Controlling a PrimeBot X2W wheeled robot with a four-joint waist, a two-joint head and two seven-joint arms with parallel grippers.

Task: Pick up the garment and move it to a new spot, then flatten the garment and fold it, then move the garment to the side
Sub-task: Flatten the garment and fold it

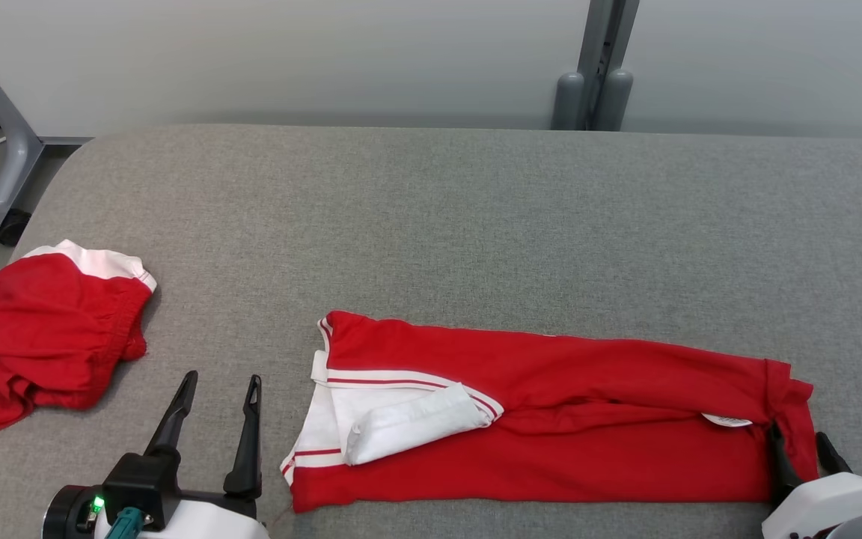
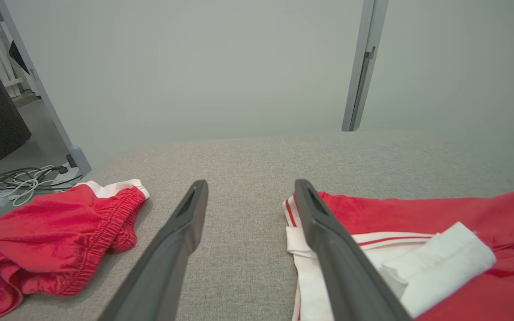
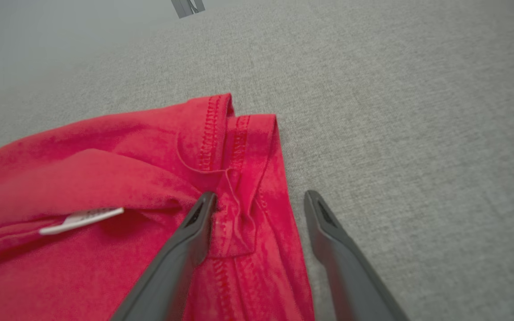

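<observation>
The garment point(image 1: 551, 419), a red shirt with a white collar point(image 1: 401, 423) and white striped trim, lies folded into a long strip across the near part of the grey padded table point(image 1: 476, 224). My left gripper point(image 1: 223, 378) stands open just left of its collar end, touching nothing; in the left wrist view the left gripper point(image 2: 251, 183) has bare table between its fingers and the garment point(image 2: 462, 214) to its right. My right gripper point(image 1: 796, 433) is open at the strip's right hem. In the right wrist view the right gripper point(image 3: 260, 194) straddles the garment's point(image 3: 105, 178) stitched edge.
A second red piece with a white waistband point(image 1: 42, 337) lies crumpled at the table's left edge, also in the left wrist view point(image 2: 51, 232). A grey post point(image 1: 592, 75) rises behind the table. A wheeled frame leg point(image 1: 4, 180) and floor cables point(image 2: 11, 183) are off to the left.
</observation>
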